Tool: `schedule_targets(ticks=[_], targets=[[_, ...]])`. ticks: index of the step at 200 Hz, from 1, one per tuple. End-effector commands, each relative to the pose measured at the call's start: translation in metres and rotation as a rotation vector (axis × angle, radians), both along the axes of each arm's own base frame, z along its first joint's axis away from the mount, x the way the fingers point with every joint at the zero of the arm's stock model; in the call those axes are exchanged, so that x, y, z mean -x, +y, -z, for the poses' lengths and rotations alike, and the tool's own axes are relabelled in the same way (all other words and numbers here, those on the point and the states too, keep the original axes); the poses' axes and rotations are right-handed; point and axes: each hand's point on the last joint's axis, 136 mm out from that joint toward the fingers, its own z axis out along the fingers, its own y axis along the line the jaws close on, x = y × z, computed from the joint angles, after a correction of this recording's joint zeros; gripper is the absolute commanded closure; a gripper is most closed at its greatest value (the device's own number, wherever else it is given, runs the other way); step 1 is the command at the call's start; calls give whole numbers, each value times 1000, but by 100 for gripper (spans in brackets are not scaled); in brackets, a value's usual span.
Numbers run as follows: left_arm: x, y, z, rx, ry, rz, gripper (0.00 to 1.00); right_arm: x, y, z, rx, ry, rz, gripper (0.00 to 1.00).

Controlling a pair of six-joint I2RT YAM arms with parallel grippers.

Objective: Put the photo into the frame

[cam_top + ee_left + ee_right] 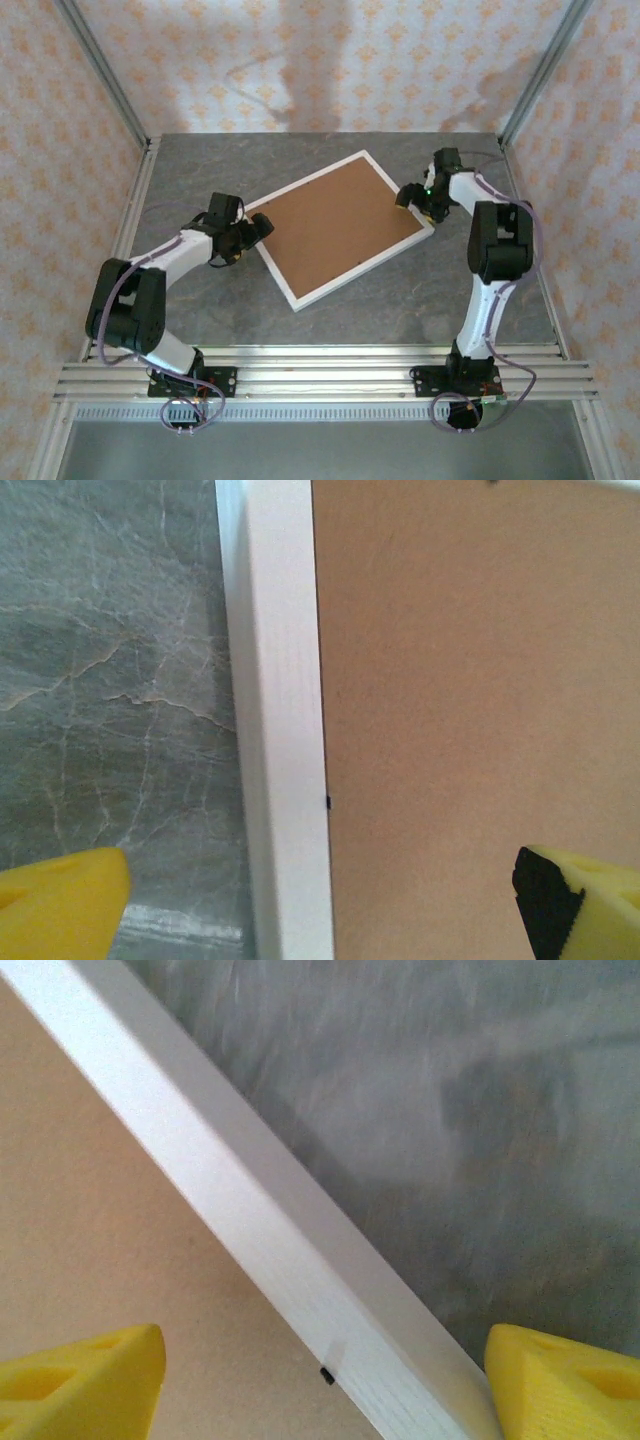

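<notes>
A grey veined stone tabletop point(200, 320) sits inside walls of cream paper with an orange pattern point(330, 60). The large rectangular white-bordered frame point(362, 272) lies flat and skewed at the table's middle, a plain brown backing board point(338, 225) filling its opening. The left gripper point(255, 228) hangs at the frame's left corner, its yellow fingers point(60, 900) spread wide to either side of the white border, gripping nothing. The right gripper point(408, 195) straddles the right border in the same way, fingers point(80, 1380) apart and empty.
</notes>
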Motion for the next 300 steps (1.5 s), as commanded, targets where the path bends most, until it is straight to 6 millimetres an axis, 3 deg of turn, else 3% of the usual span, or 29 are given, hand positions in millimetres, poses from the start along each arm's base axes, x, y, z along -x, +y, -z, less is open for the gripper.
schedule_targets(ticks=[1,36,58,78,102,129,152,175,193,227,243,300], targets=[[-16,-7,-2,3,-10,29,0,38,22,-10,-102,34,26,18],[-30,-10,6,-15,15,83,0,98,49,-12,-160,52,68,18],[-42,-14,-3,-11,-12,112,0,132,61,-15,-153,70,87,18],[-55,-20,-12,-4,-42,142,0,152,55,-20,-135,67,141,18],[-67,-24,-21,-3,-52,165,0,156,37,-28,-35,39,163,16],[-69,-6,-29,-78,-45,158,0,139,16,-39,75,29,151,16],[-62,25,-34,-123,-28,95,0,109,1,-46,104,12,145,16],[-49,41,-41,-152,-28,84,0,75,-11,-45,115,17,136,19],[-36,42,-42,-183,-9,136,0,52,-17,-39,154,29,106,25],[-17,44,-33,-213,30,200,6,7,-20,-34,191,32,55,48],[-13,45,-29,-230,49,228,10,-9,-16,-32,186,41,20,53],[-36,37,-23,-214,63,279,17,-23,-5,-20,155,83,-70,55]])
